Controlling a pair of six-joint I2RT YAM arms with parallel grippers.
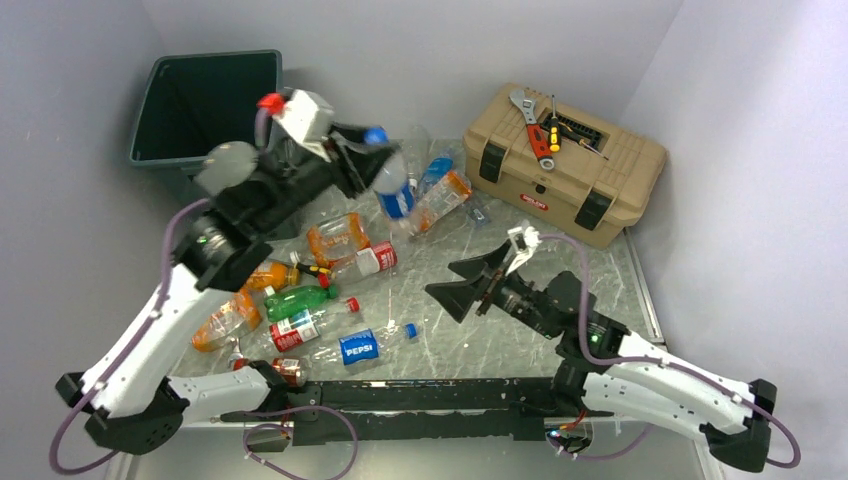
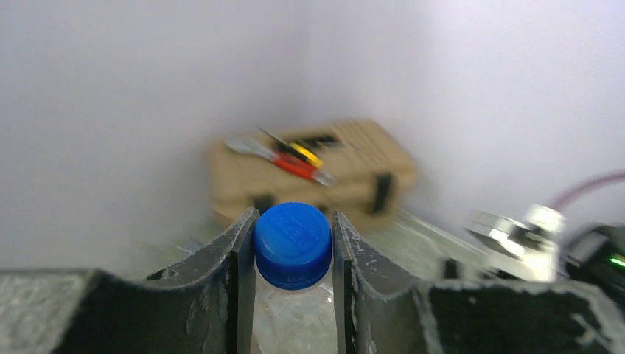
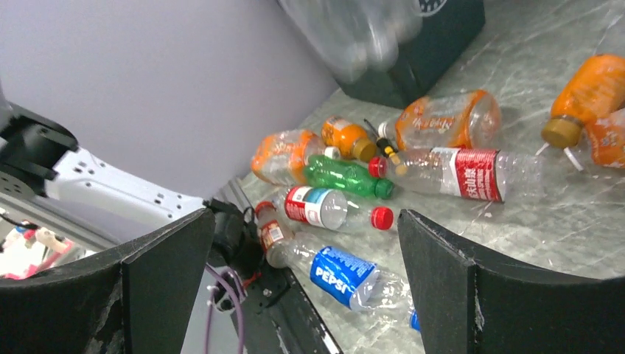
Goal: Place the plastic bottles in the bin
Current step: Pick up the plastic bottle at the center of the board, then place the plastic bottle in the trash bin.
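Toward the far left, a clear blue-capped plastic bottle is gripped by the left end effector just right of the tall dark green bin; it should be carried fully over the bin before release. The right end effector is spread, empty.
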